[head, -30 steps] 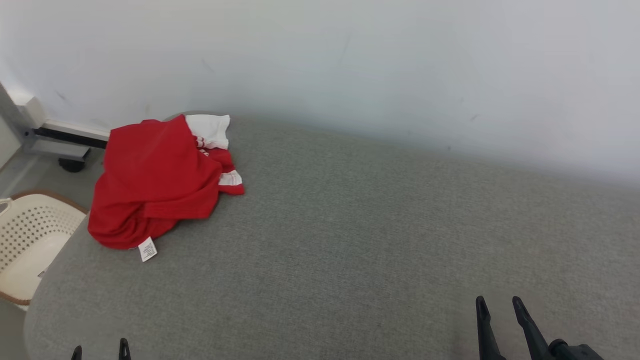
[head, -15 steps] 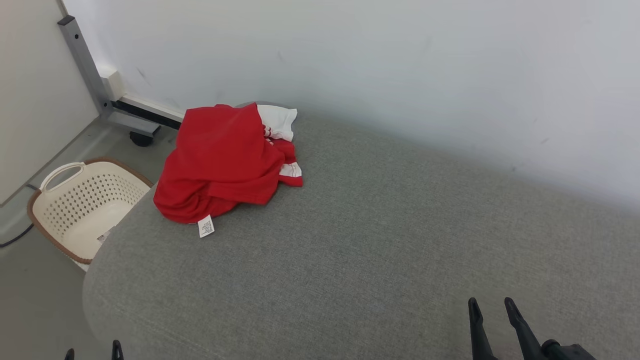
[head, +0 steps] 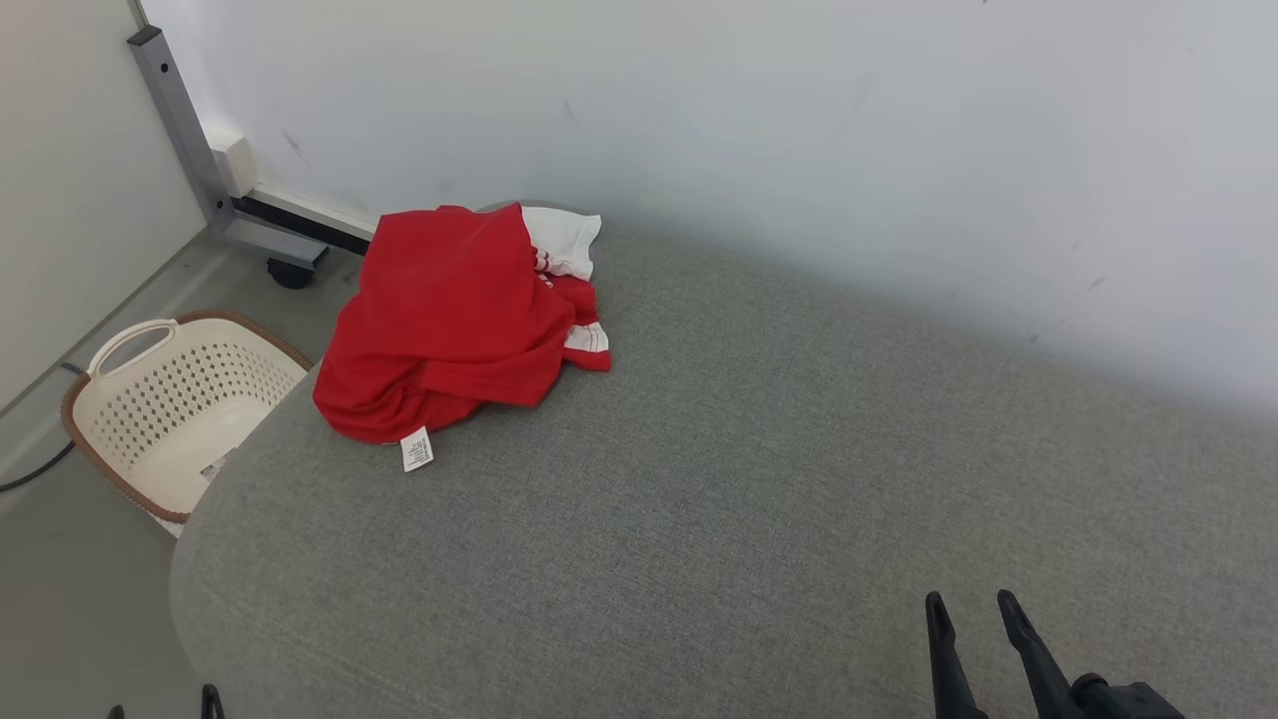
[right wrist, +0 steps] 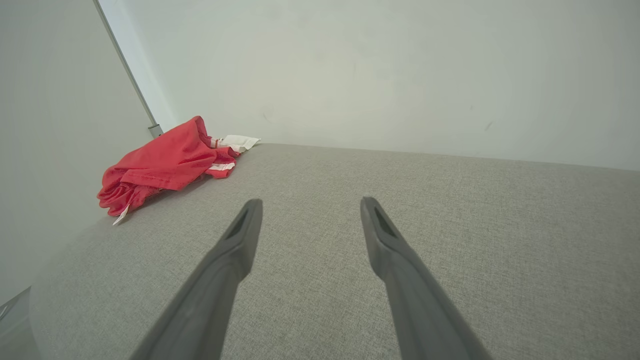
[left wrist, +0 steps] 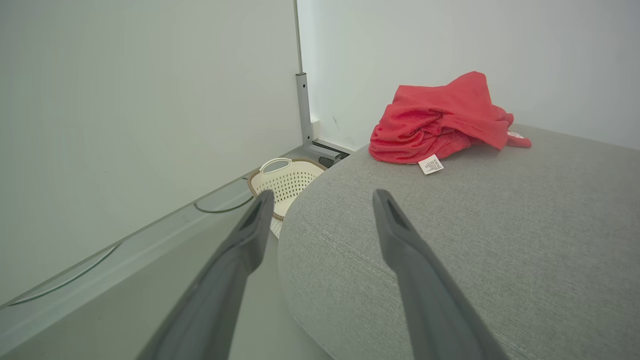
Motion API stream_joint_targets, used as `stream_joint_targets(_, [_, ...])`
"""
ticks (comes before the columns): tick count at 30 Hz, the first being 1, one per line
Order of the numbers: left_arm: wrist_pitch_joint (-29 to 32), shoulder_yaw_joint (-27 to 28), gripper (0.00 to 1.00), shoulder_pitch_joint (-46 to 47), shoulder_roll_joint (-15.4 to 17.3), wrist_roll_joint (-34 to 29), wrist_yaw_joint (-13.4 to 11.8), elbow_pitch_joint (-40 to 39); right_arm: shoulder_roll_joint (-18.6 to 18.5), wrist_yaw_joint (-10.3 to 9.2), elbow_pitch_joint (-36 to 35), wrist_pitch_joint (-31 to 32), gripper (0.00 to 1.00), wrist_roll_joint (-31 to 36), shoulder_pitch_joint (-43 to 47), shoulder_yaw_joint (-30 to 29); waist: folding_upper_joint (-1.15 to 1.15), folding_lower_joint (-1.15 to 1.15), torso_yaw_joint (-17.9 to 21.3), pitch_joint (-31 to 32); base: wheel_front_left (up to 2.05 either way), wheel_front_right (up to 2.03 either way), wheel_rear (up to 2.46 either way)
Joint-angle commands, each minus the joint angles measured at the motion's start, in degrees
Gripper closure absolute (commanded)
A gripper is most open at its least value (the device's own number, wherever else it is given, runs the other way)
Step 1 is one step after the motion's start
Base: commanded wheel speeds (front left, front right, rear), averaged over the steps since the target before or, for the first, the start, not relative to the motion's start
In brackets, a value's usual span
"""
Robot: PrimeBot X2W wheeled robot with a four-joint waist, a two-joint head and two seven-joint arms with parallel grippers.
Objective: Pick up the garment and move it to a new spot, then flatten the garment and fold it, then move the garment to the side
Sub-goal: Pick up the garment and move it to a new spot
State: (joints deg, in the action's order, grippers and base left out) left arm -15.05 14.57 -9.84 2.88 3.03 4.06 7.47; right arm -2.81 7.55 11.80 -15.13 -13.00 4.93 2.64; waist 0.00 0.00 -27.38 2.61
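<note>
The left gripper [left wrist: 322,195] and right gripper [right wrist: 310,201] each carry two long, tapering dark fingers [left wrist: 410,265]. A narrow recess marks every tip.

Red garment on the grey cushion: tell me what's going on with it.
Nothing is holding it. The crumpled red and white garment lies in a heap at the far left corner of the grey fabric-covered surface. The dark-fingered left gripper and right gripper are open and empty, well short of it. Pickup has not begun.

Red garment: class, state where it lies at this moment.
In the head view the red garment lies crumpled at the far left corner of the grey cushion, by the wall, beside the white basket.
</note>
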Motion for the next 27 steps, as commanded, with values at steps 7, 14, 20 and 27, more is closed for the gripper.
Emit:
stream_joint_targets(7, [-0.2, -0.6, 0.00, 0.3, 0.0, 0.3, 0.3, 0.2, -0.1, -0.12, -0.3, 0.0, 0.00, -0.1, 0.9, -0.1, 0.00, 0.00, 0.7, 0.7, 0.00, 0.00, 0.00])
stream_joint_targets(14, [-0.2, -2.0, 0.00, 4.9, 0.0, 1.3, 0.9, -0.2, -0.1, -0.12, -0.7, 0.0, 0.00, 1.1, 0.5, 0.4, 0.00, 0.00, 4.5, -0.4, 0.00, 0.00, 0.00])
stream_joint_targets(20, [-0.2, -1.3, 0.00, 15.1, 0.2, 3.2, 2.0, 4.4, -0.2, -0.12, -1.7, 0.0, 0.00, 2.4, -2.0, 0.4, 0.00, 0.00, 9.6, -4.0, 0.00, 0.00, 0.00])
stream_joint_targets(27, [-0.2, 2.8, 0.00, 29.0, 3.9, 6.5, 2.9, 13.1, -0.2, -0.12, -4.2, 0.0, 0.00, 3.8, -7.3, -0.6, 0.00, 0.00, 16.6, -11.5, 0.00, 0.00, 0.00])
